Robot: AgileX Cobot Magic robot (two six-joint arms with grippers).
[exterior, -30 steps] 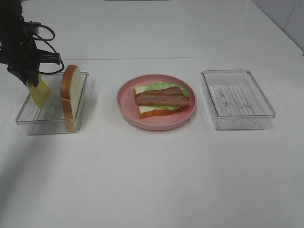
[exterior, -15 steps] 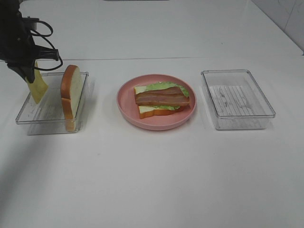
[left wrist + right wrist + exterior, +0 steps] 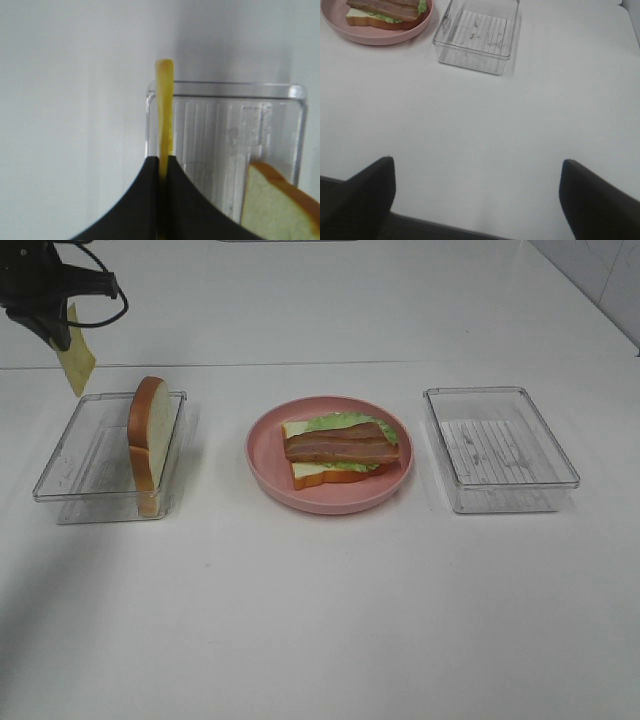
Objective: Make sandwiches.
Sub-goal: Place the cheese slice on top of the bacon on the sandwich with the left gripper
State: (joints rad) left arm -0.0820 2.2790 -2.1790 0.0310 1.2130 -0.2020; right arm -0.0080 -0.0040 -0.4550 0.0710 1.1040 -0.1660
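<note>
Pinching the cheese square [image 3: 76, 360] in my left end effector [image 3: 58, 338], with bread, lettuce and meat already stacked and the second bread slice [image 3: 146, 445] left.

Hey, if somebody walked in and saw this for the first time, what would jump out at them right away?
Probably the half-built sandwich on the pink plate in the middle of the table: bread, lettuce and meat strips, no top slice yet. Next, the left gripper at the far left, pinching a yellow cheese slice in the air above the left tray, where one bread slice stands on edge.
</note>
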